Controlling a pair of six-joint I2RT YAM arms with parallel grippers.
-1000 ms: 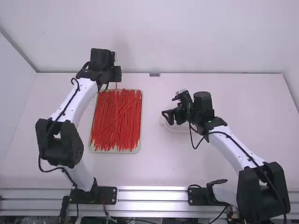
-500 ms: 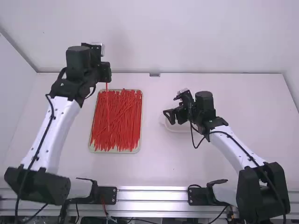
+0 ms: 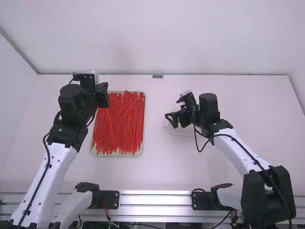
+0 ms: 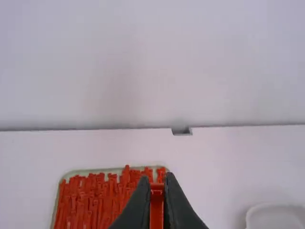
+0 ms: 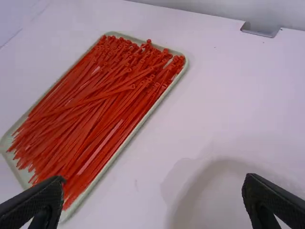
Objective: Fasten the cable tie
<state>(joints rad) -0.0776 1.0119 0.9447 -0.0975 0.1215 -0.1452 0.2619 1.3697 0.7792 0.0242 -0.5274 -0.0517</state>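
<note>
Currently my left gripper (image 4: pixel 156 183) is clamped on one red cable tie (image 4: pixel 156 210) at the upper left corner of the tray (image 3: pixel 144 119), which holds heaped ties (image 3: pixel 119 124). My right gripper (image 5: pixel 152 210) stands wide apart.

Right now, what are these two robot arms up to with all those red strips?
The left gripper is shut on a single red cable tie, held near the far end of a tray heaped with many more red ties. The right gripper hangs open to the tray's right, by a shallow white dish, holding nothing. From what shows, the tie is not yet looped or fastened.
</note>
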